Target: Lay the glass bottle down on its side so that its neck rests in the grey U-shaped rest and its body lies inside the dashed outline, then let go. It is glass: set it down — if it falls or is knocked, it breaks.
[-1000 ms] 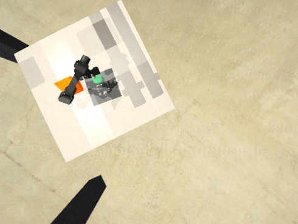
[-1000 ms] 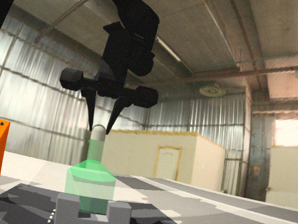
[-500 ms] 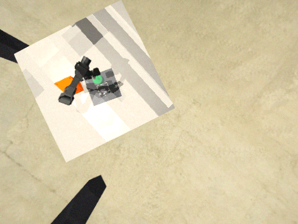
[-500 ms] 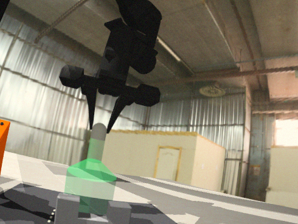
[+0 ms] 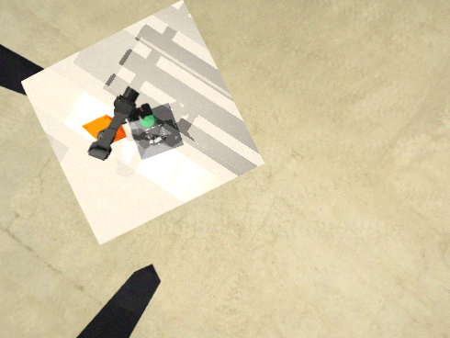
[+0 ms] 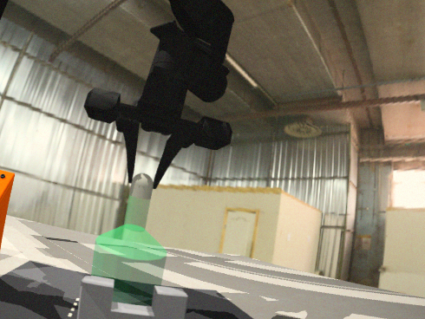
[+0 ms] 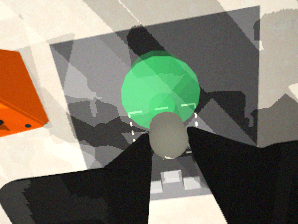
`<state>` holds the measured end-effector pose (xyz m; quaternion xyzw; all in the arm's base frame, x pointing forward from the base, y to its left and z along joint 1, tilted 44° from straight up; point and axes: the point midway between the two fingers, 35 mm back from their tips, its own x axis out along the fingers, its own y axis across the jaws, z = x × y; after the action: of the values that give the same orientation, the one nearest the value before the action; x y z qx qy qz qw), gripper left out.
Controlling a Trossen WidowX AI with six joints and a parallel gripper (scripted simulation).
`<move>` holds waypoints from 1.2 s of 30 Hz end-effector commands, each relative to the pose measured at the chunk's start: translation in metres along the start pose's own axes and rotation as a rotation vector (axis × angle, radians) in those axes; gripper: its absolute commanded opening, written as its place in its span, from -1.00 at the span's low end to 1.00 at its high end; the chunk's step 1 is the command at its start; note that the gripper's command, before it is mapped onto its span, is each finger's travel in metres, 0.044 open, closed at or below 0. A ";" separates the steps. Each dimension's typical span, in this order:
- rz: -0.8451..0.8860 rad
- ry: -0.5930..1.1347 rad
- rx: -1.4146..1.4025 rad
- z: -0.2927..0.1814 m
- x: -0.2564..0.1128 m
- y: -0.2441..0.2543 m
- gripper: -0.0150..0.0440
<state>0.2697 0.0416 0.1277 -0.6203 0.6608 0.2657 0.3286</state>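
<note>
And clasping the grey upper neck, fingers (image 6: 131,158) only partly apart! Has the green glass bottle (image 5: 148,121) (image 6: 130,256) (image 7: 160,85) firmly in the tool (image 5: 147,116) (image 6: 142,184) (image 7: 168,136), close to upright, nowhere near lying down. Look at the wrist view: showing the broad body towards twelve o'clock of the neck, overlapping the far edge of the dashed outline (image 6: 75,304) (image 7: 132,127). See the grey U-shaped rest (image 6: 96,299) (image 7: 171,177) at six o'clock, on the dark mat (image 5: 144,153) (image 6: 26,282) (image 7: 225,45), and spot the orange block (image 5: 97,126) (image 6: 5,195) (image 7: 20,90) out at ten. Cannot tell if touching down.
</note>
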 end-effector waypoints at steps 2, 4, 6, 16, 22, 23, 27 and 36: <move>-0.001 0.003 0.000 -0.010 -0.001 0.000 -0.12; 0.000 0.002 0.000 -0.012 -0.001 0.000 -0.12; 0.000 0.000 0.000 -0.013 -0.001 0.000 -0.12; 0.003 -0.011 -0.003 -0.019 -0.002 0.000 -0.12; 0.005 -0.017 -0.005 -0.023 -0.002 0.000 -0.12; 0.005 -0.018 -0.005 -0.024 -0.002 0.000 -0.12; 0.006 -0.023 -0.006 -0.026 -0.002 0.000 -0.12; 0.007 -0.033 -0.009 -0.033 -0.001 0.000 -0.12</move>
<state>0.2675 0.0250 0.1441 -0.6142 0.6552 0.2826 0.3371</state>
